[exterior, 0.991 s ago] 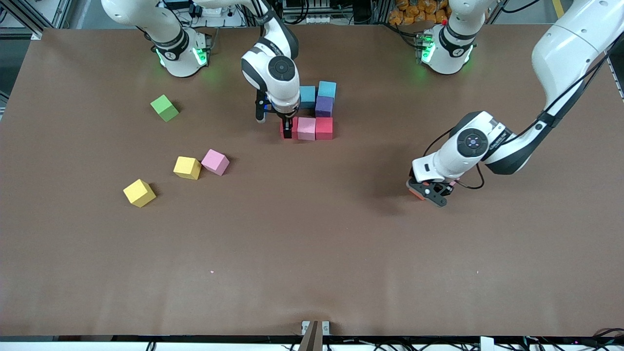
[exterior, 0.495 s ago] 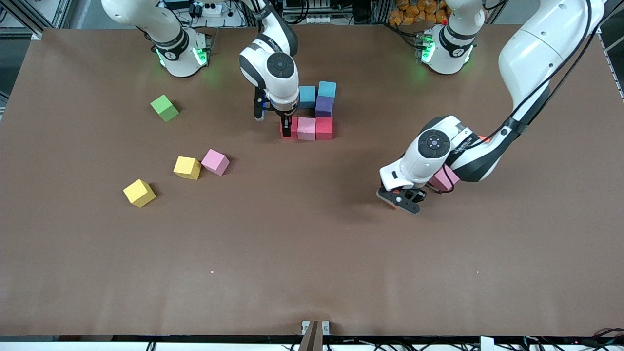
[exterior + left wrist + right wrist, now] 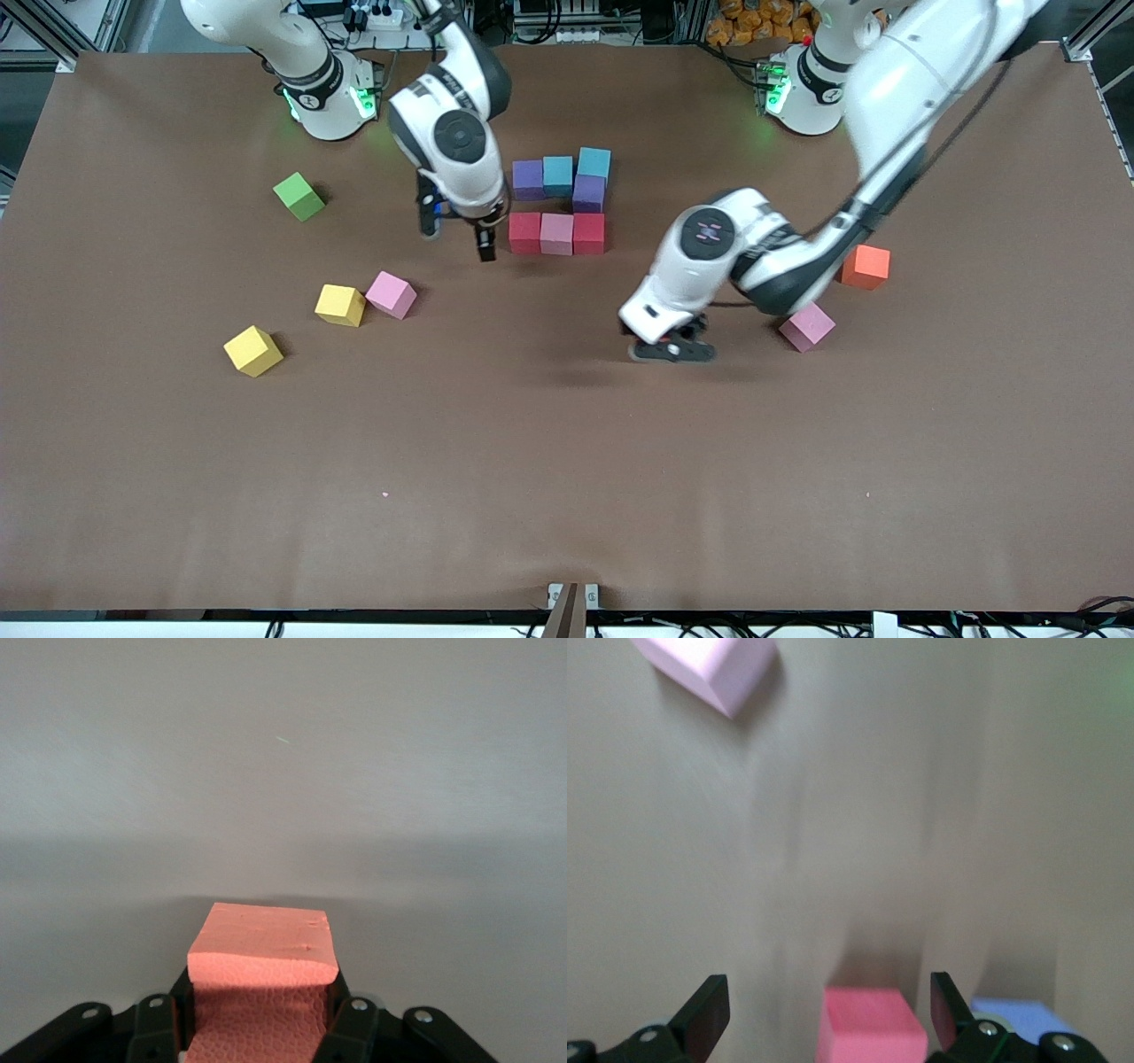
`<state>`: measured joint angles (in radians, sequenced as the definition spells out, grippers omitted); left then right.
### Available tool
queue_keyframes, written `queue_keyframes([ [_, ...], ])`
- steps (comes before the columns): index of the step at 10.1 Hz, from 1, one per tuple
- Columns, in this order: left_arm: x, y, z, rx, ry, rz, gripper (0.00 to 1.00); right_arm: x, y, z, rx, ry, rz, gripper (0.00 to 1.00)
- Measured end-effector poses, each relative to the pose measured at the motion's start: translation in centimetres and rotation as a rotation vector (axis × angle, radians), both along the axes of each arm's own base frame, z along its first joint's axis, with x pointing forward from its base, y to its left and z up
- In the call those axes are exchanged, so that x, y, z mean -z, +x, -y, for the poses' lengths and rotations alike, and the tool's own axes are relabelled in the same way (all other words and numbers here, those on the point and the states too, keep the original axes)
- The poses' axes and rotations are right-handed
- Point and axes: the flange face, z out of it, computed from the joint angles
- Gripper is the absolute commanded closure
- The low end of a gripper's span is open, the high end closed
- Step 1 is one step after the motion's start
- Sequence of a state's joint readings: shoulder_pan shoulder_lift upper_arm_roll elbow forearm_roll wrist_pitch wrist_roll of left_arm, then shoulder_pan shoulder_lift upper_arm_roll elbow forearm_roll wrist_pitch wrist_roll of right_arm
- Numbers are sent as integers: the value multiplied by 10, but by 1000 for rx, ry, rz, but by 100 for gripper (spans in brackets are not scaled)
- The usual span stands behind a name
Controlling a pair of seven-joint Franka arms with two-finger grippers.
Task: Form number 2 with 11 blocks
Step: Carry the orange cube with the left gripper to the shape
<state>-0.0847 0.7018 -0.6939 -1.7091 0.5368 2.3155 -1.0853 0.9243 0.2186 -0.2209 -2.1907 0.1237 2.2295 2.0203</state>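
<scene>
Over bare table toward the left arm's end, nearer the front camera than the number 2 (image 3: 589, 192): left gripper (image 3: 671, 350) clamped on a salmon-coloured block (image 3: 264, 948), now carried clear of the orange block (image 3: 866, 266) and pink block (image 3: 806, 326) that the arm hid a second ago. Beside the digit, right gripper (image 3: 457, 233) spread wide and empty, pulled off the red block (image 3: 524, 232) it was straddling, leaving that block flush in the middle row and uncovering a purple block (image 3: 528, 179) in the farthest row. Seven cubes placed so far by the look of it. Likely next: bringing the salmon block in to begin the lower half.
</scene>
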Motion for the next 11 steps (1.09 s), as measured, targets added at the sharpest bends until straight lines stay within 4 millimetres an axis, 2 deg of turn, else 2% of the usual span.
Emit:
queue_keyframes([
  [2,3,-26,63,-125,-3,0,75,-6,41,60,-75,-7,-11,0],
  [4,8,-44,105,-209,-16,-7,75,-13,76,120,-165,10,-23,0],
  [5,12,-50,117,-248,-19,-11,74,-15,87,145,-209,20,-24,0],
  [7,20,-62,132,-292,-16,-16,73,-16,102,182,-257,36,-18,0],
  [9,25,-80,146,-268,-12,-21,73,-10,108,203,-302,44,-18,0],
  [11,28,-95,157,-246,-9,-24,71,-8,120,233,-286,46,26,0],
])
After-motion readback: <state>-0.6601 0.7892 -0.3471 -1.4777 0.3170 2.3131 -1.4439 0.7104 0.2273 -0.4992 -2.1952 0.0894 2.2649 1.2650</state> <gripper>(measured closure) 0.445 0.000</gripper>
